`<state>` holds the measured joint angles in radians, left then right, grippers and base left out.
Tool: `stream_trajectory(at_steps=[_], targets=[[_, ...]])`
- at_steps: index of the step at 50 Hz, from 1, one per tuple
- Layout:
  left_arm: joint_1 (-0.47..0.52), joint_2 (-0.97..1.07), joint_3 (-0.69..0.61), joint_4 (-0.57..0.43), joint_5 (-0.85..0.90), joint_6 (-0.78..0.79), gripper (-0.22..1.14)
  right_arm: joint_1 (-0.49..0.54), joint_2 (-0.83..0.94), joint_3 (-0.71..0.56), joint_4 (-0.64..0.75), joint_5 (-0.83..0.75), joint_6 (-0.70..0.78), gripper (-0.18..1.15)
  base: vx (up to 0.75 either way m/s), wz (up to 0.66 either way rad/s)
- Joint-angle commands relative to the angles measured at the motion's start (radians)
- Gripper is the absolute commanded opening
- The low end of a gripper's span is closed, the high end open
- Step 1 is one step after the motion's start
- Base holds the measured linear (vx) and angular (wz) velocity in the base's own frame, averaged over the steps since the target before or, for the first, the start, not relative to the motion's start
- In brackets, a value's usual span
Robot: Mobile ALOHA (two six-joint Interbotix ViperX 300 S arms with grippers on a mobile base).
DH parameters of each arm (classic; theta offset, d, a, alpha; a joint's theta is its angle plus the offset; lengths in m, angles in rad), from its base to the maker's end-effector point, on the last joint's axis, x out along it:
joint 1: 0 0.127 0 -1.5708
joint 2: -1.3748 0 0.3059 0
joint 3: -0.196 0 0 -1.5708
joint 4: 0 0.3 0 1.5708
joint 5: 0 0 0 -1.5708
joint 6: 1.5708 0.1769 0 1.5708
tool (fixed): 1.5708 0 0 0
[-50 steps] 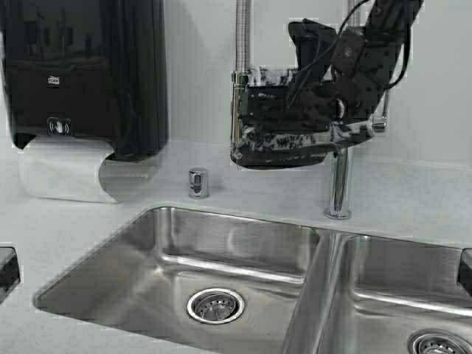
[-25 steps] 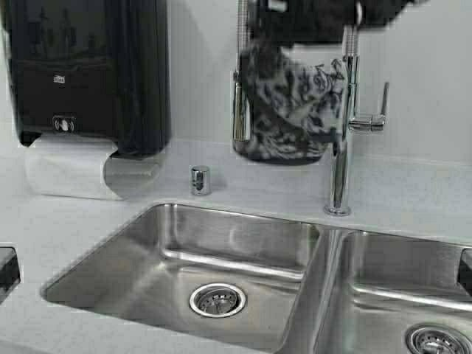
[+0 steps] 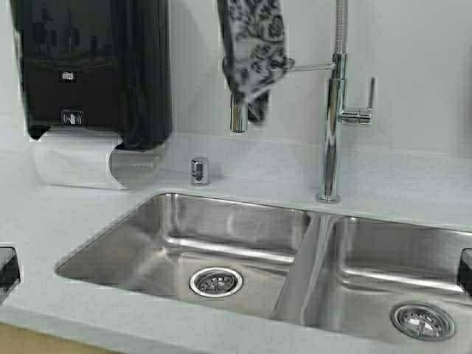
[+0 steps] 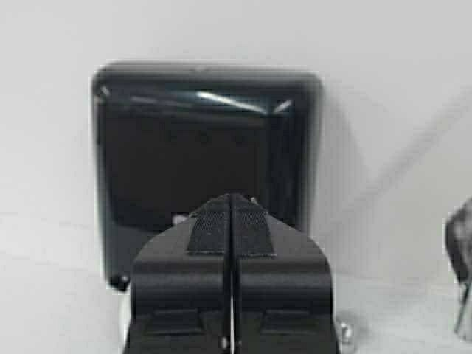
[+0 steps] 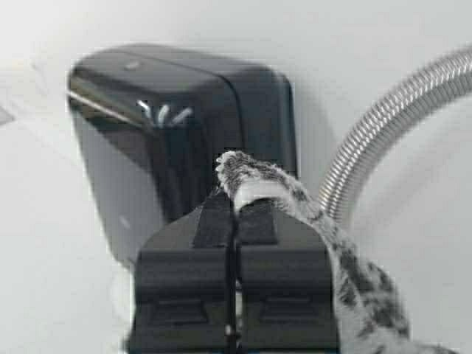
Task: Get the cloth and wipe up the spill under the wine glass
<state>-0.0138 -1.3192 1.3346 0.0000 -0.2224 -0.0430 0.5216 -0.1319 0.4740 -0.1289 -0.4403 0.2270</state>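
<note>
Because the spill and the wine glass named in the task are not to be seen in any of the views, this moment is judged to belong to the fetching step, with the wiping not yet begun. The widest thing in the high view is the pale counter (image 3: 413, 188), into which a steel double sink (image 3: 243, 236) is set; nothing lies in either basin. On the wall at the robot's left a black paper towel dispenser (image 3: 92, 66) is mounted, with a white paper towel (image 3: 74, 158) hanging from its mouth, placed there for tearing off by hand and of no use to this task. A tall tap (image 3: 333, 125) rises behind the divider of the sink, and its spray head (image 3: 238, 114) is carried out over the left basin on a thin arm.

The cloth (image 3: 254, 51) is held high above the counter, hanging limp from beyond the upper edge of the high view, its lower end just beside the spray head and possibly brushing it; contact cannot be settled. It is presumably lifted this high so that it is freed from the tap and kept out of the sink. In the right wrist view the right gripper (image 5: 234, 221) is seen clamped on a fold of the cloth, the pads pressed together. The left gripper (image 4: 231, 225) is seen pressed together on nothing, facing the dispenser, and is judged idle.
</note>
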Motion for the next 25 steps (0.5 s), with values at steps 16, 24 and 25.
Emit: stream_trajectory(at_steps=[16, 24, 25], targets=[[0.002, 0.015, -0.011, -0.003, 0.006, -0.008, 0.02, 0.040, -0.186, -0.023, -0.008, 0.124, -0.002, 0.06, -0.13, 0.05], [0.000, 0.009, -0.011, -0.020, 0.006, -0.008, 0.02, 0.061, -0.221, -0.009, -0.008, 0.167, -0.002, 0.06, -0.12, 0.16], [0.000, 0.009, -0.011, -0.021, 0.006, -0.008, 0.02, 0.061, -0.224, -0.005, -0.008, 0.169, -0.002, 0.06, -0.13, 0.19]])
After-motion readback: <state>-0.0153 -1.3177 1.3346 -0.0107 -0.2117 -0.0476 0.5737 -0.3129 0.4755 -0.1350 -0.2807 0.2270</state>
